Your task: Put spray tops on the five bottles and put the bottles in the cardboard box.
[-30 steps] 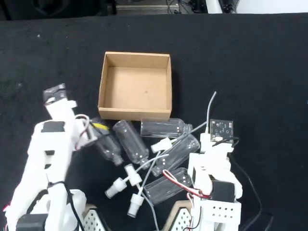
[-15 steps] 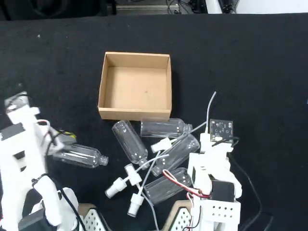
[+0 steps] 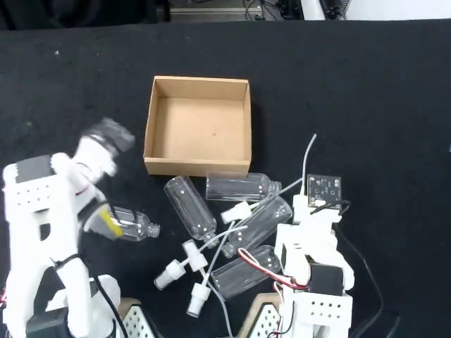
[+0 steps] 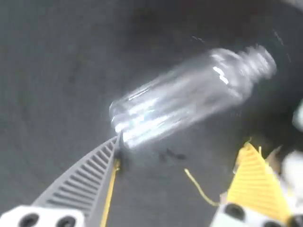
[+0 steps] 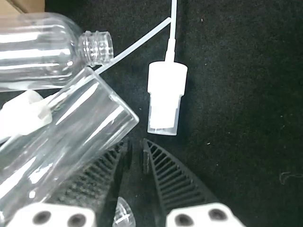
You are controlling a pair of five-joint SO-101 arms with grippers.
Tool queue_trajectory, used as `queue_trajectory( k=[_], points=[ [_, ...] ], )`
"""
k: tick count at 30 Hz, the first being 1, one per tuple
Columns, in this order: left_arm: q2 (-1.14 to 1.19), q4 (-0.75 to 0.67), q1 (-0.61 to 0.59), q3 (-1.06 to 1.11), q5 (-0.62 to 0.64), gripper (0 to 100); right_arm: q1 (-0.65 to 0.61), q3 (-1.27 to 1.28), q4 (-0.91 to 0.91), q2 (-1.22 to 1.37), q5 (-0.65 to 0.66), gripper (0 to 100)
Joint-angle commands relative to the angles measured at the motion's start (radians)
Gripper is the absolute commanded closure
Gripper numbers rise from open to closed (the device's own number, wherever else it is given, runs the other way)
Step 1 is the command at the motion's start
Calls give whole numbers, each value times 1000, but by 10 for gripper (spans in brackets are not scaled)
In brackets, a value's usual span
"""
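Right wrist view has the right gripper (image 5: 136,144) low over the black table (image 5: 246,94). Its two ribbed black fingers are drawn all but together, with a thin slit between the tips and nothing in it. Just beyond the tips lies a white spray top (image 5: 165,101), untouched, its thin tube running away from the gripper. A clear near bottle (image 5: 61,137) lies just beside one finger with its flat base toward the tips; whether they touch I cannot tell.

From the high view, loose spray tops (image 3: 192,252) lie in the near part of the heap between the two arms. Marks on the small black board (image 3: 324,187) atop the right arm are too small to read.

Left of the heap, the left gripper (image 4: 182,144) stands wide open. The grey finger's tip is against the base end of a lone bottle (image 4: 189,99) and the yellow finger stands apart from it, so nothing is clamped. That bottle lies on its side, its bare threaded neck pointing right toward the heap.

Farther on, a slanted bottle (image 3: 192,206) and a far bottle (image 3: 239,187) lie on the table, the far one just beside the near wall of the cardboard box (image 3: 199,167). The box sits upright and open, farthest from the arms, its brown floor showing.
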Motion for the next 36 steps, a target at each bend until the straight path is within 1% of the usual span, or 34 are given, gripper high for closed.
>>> queue_trajectory(
  k=[1,4,6,9,13,15,19,24,29,33,36],
  points=[
    [12,11,73,-41,-232,652,17,-2,6,-96,-3,987],
    [12,-15,99,-25,-255,650,18,-2,6,-96,-3,987],
    [12,-74,117,18,-261,649,18,-2,6,-96,-3,987],
    [12,-203,145,133,-253,649,18,-2,6,-96,-3,987],
    [6,-394,148,280,-250,649,18,-2,6,-96,-3,987],
    [0,-442,148,326,-224,649,18,-2,6,-96,-3,987],
    [5,-509,148,351,-140,650,18,-2,6,-96,-3,987],
    [0,-563,148,386,-97,654,18,-2,6,-96,-3,987],
    [2,-563,124,415,-17,654,18,-2,6,-96,-3,987],
    [0,-562,108,455,-15,659,18,-2,6,-96,-3,987],
    [0,-494,96,441,-17,723,18,-2,6,-96,-3,987]
  ],
)
